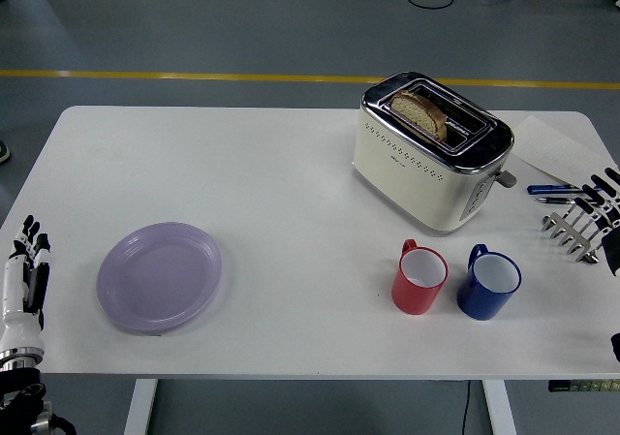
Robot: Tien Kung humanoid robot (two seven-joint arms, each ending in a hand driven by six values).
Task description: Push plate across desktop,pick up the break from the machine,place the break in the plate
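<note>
Bright, even overhead light; my view is sharp across the frame. White tabletop (291, 193) near blown out, soft short shadows under the plate (160, 276) and mugs (455, 280). Glare streaks on the toaster's (431, 154) chrome top. No obvious blur.

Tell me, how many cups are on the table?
2: a red cup and a blue cup, side by side in front of the toaster. None seems hidden.

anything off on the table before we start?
Nothing spilled or damaged. The cream toaster sits angled to the table edges, with a bread slice in one slot. The lilac plate is empty.
</note>
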